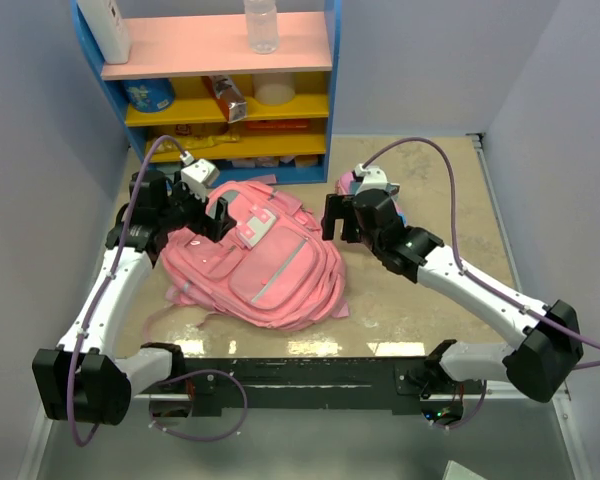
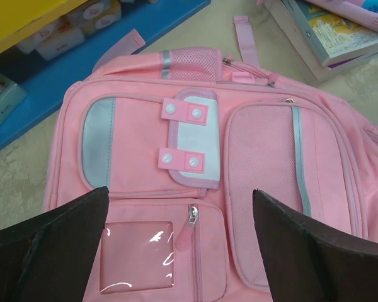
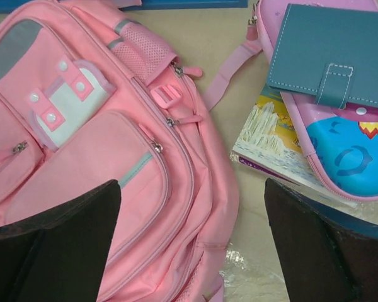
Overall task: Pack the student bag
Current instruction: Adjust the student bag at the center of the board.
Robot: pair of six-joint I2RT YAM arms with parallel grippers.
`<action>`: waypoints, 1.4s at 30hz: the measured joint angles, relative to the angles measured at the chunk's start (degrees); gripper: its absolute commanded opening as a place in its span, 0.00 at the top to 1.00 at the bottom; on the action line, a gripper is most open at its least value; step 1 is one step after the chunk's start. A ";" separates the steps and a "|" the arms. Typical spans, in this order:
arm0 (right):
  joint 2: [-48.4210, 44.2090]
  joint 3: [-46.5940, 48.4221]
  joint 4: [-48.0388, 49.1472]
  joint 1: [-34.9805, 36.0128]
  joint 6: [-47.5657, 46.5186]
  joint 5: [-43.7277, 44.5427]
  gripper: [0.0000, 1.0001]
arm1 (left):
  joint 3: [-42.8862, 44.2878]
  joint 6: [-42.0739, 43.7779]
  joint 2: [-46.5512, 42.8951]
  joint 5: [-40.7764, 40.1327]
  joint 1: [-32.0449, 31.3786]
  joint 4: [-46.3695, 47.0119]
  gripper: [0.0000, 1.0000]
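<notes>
Holding jaws apart and empty on my left gripper (image 1: 218, 216) and right gripper (image 1: 332, 217), I judge the student bag (image 1: 260, 265), flat just before the shelf (image 1: 332, 100), soft, floppy, probably light: pinch the top zip pull (image 3: 189, 72).

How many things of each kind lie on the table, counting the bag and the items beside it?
Student bag: 1
Pencil case: 1
Teal wallet: 1
Illustrated book: 1 (a second may lie hidden beneath it)
Total: 4 clearly seen
</notes>
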 measured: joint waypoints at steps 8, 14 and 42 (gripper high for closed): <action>4.44 -6.60 3.30 0.00 2.47 -0.04 0.18 | -0.81 0.00 0.44 -0.79 -0.02 0.28 0.00; 6.36 -15.89 6.05 0.00 5.81 -0.66 0.34 | -0.81 0.37 0.44 -1.25 -0.02 0.35 0.00; 2.67 -25.92 15.98 25.22 14.78 2.01 0.69 | -4.31 2.58 1.64 -3.21 -0.68 1.90 0.00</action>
